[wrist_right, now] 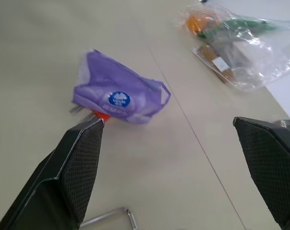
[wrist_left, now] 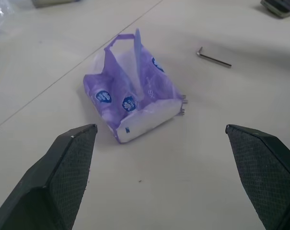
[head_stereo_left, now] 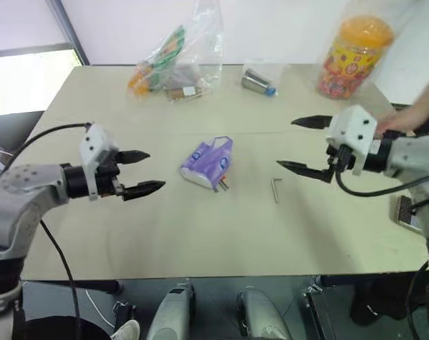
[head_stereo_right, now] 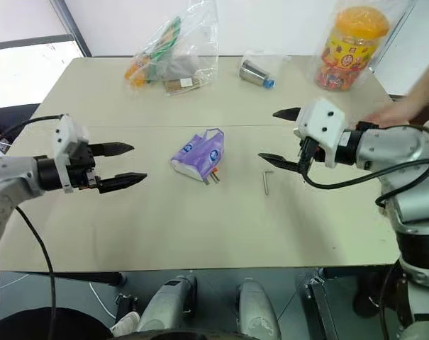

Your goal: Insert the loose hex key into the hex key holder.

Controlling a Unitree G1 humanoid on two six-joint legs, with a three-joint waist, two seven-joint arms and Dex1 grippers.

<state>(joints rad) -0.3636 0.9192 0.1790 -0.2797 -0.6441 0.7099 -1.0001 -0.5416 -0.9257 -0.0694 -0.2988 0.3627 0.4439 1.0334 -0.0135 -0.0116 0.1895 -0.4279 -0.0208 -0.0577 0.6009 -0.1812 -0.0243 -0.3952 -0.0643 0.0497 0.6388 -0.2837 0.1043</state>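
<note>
While the loose hex key lies bare on the table, right of the tissue pack covering most of the red holder, left gripper and right gripper hover either side, fingers spread wide, empty.
</note>
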